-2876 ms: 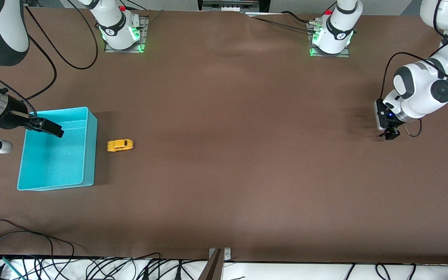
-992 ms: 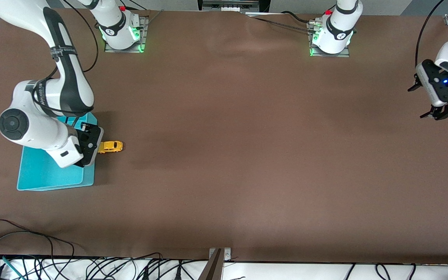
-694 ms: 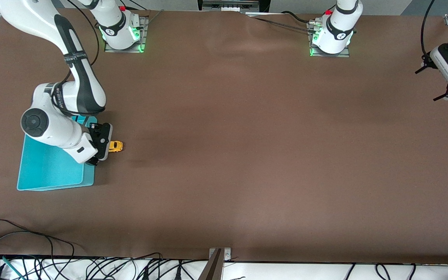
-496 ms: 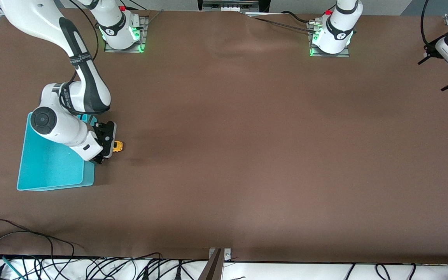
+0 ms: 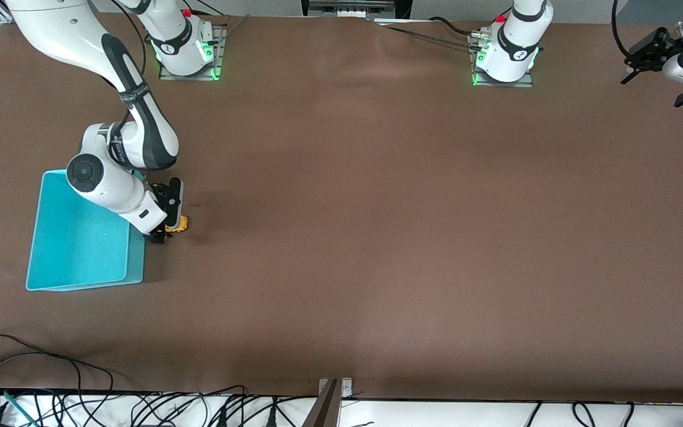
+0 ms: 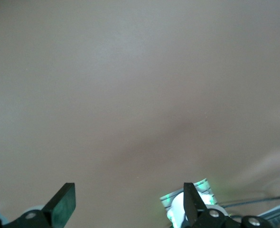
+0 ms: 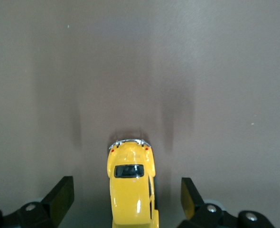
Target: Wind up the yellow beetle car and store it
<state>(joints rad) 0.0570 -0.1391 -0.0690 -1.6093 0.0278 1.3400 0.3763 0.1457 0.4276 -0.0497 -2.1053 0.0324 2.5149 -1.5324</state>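
Note:
The yellow beetle car [image 5: 179, 223] stands on the brown table beside the turquoise bin [image 5: 57, 261], mostly hidden under my right hand. In the right wrist view the car [image 7: 131, 185] sits between my fingers with clear gaps on both sides. My right gripper [image 5: 166, 227] is open, low over the car [image 7: 127, 199]. My left gripper [image 5: 656, 71] is open and empty, raised over the table's edge at the left arm's end; its wrist view [image 6: 129, 204] shows mostly bare table.
The right arm's elbow [image 5: 89, 172] hangs over the bin's farther corner. Both arm bases [image 5: 184, 50] [image 5: 504, 56] stand at the farther table edge. Cables [image 5: 51, 385] lie along the nearer edge.
My right arm swung from over the bin to the car and lowered its open gripper around it. The car sits a little closer to the bin. My left arm lifted away toward the table's corner.

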